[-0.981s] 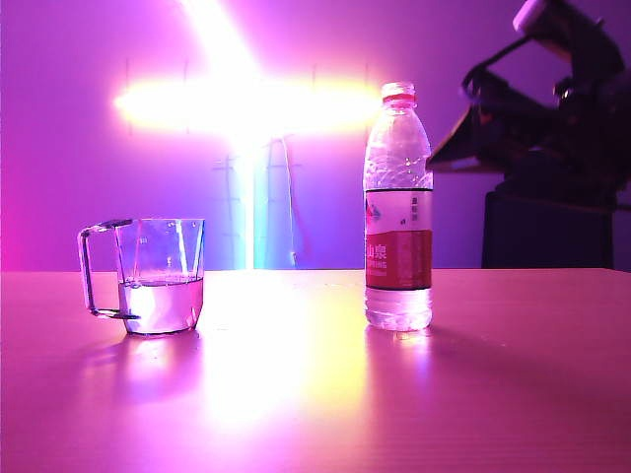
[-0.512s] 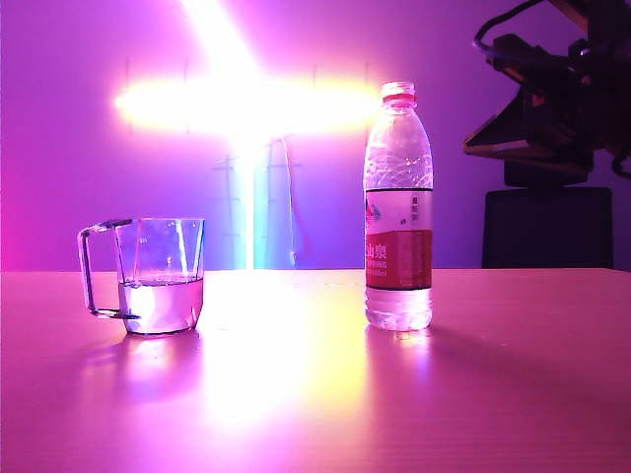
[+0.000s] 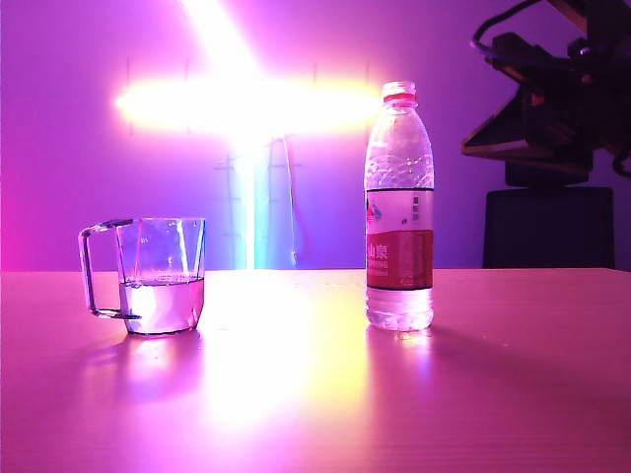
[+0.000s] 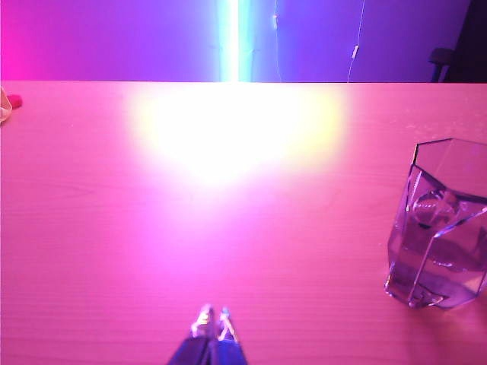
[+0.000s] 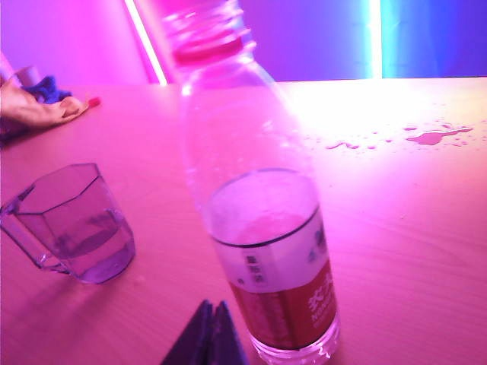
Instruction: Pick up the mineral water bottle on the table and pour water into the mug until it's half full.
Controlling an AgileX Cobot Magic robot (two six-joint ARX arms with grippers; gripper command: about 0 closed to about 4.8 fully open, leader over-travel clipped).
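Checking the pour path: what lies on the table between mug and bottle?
Nothing: bare table separates the mug from the mineral water bottle, seen in the exterior view.

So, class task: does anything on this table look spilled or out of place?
Yes. Small puddles lie on the table beyond the mineral water bottle, apart from the mug. A crumpled cloth rests at the far edge.

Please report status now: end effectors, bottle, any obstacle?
Left end effector shut, low over table. Right end effector shut, empty, beside bottle. Bottle upright, mug partly filled. Nothing blocking.
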